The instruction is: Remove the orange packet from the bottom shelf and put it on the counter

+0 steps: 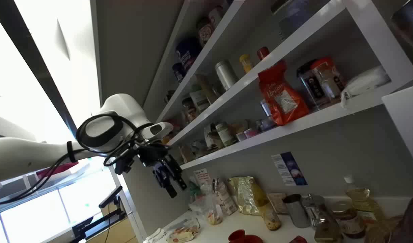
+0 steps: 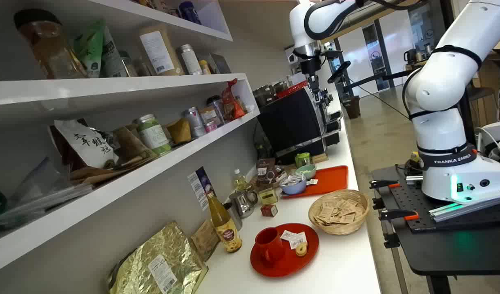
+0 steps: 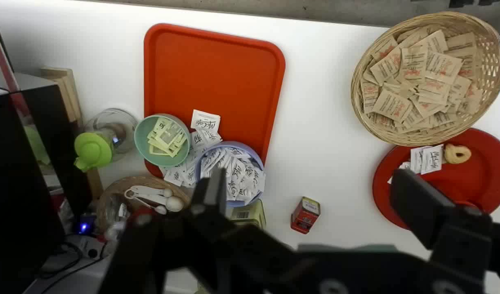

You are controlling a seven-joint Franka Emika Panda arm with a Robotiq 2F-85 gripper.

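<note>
- One claw (image 1: 176,189) is seen at left in an exterior view, held in the air above the counter (image 3: 315,102); its two fingers (image 3: 415,204) are spread wide apart in the wrist view.
- To its right, one orange packet (image 1: 277,91) is seen standing on the bottom shelf (image 1: 294,127), close to the front edge and well apart from the claw; one dark-lidded jar (image 1: 311,86) is noted just beside it.
- Wrist view, left: one red tray (image 3: 213,73); its lower edge is overlapped by one green bowl (image 3: 143,136) and one blue bowl (image 3: 251,150).
- Middle: one small red tin (image 3: 305,214) is framed between the fingers, on the counter. Open room is left between tray and basket.
- Right: one wicker basket (image 3: 489,69), its rim seen crossing the counter's edge.
- Below it: one red plate (image 3: 491,163), bearing one ring biscuit (image 3: 457,154).
</note>
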